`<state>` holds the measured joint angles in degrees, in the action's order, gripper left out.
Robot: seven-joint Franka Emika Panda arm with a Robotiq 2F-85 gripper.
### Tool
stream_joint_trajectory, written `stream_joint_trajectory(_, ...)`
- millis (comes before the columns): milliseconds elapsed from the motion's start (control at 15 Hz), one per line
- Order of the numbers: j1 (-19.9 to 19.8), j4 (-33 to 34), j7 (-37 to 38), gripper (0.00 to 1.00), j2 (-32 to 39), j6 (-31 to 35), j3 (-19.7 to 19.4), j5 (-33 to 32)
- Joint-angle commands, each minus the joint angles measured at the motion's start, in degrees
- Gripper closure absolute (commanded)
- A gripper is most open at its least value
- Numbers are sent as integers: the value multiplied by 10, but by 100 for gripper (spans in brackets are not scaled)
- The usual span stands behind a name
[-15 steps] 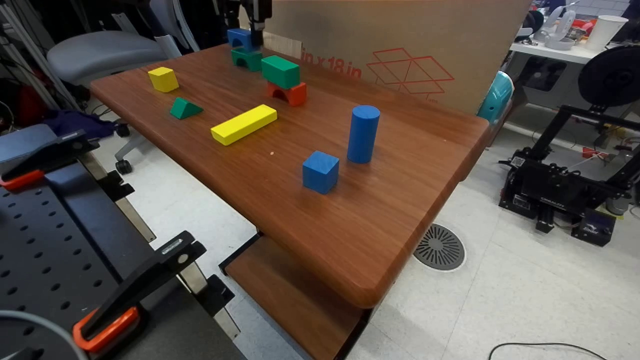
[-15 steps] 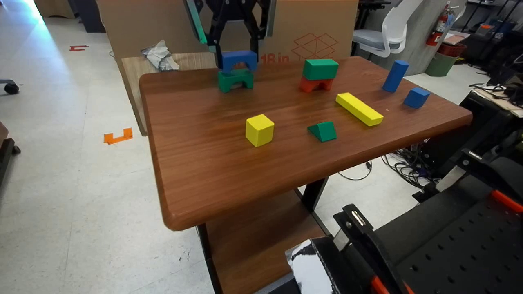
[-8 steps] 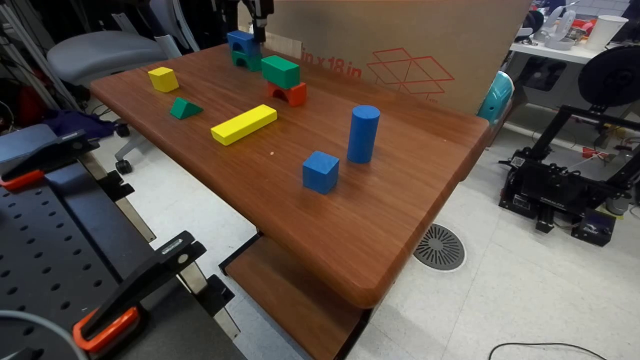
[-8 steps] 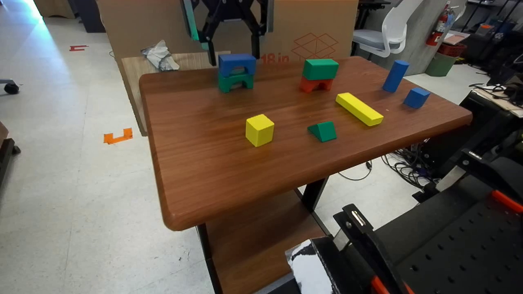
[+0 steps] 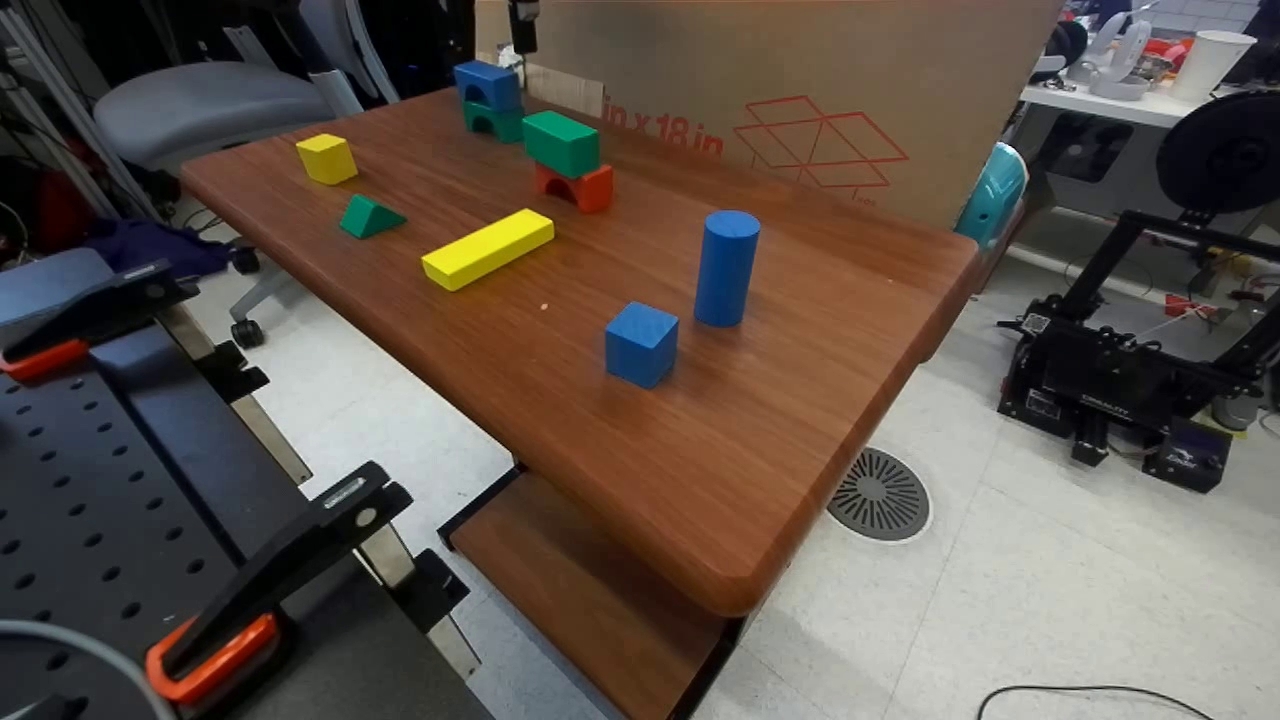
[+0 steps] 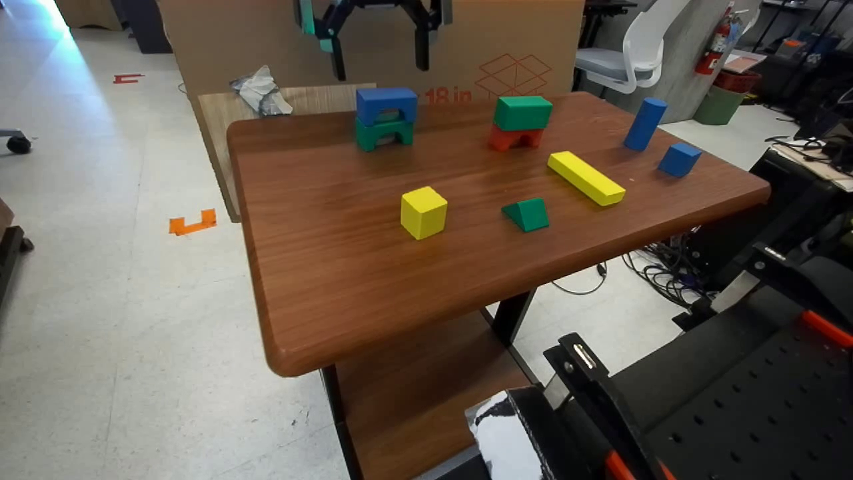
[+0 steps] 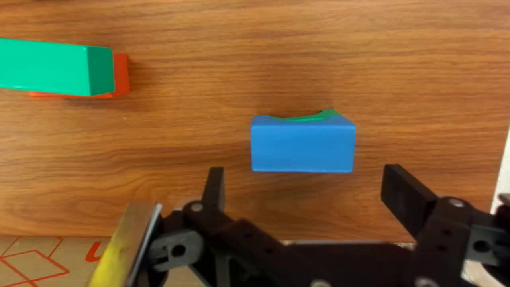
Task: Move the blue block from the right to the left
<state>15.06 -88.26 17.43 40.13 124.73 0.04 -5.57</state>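
The blue block has an arched notch underneath and rests level on top of a green arch block, near the table's back edge. Both exterior views show this stack; in the wrist view the blue block covers nearly all the green one. My gripper hangs above the stack, apart from it, its jaws wide open with nothing between them. In the wrist view, dark fingers stand either side of the blue block's width, short of touching it. Only part of the gripper shows in an exterior view, at a finger.
Beside the stack, a green block lies on a red arch block. On the table also stand a yellow cube, a green wedge, a yellow bar, a blue cylinder and a small blue cube. Behind is a cardboard box.
The gripper was closed around the blue block; it has opened, let go and risen above it. The blue block has settled onto the green arch and stays there.
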Motion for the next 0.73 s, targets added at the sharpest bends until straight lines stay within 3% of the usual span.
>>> stream_joint_trajectory(0, -12, -118, -14, 0, -118, 31, 7, -1)
stream_joint_trajectory(133, -22, -158, -12, 0, -165, 33, 9, 9)
stream_joint_trajectory(200, -13, -85, -1, 0, -99, 11, 7, -2)
stream_joint_trajectory(667, -15, -94, -1, 0, -102, 10, 9, -2)
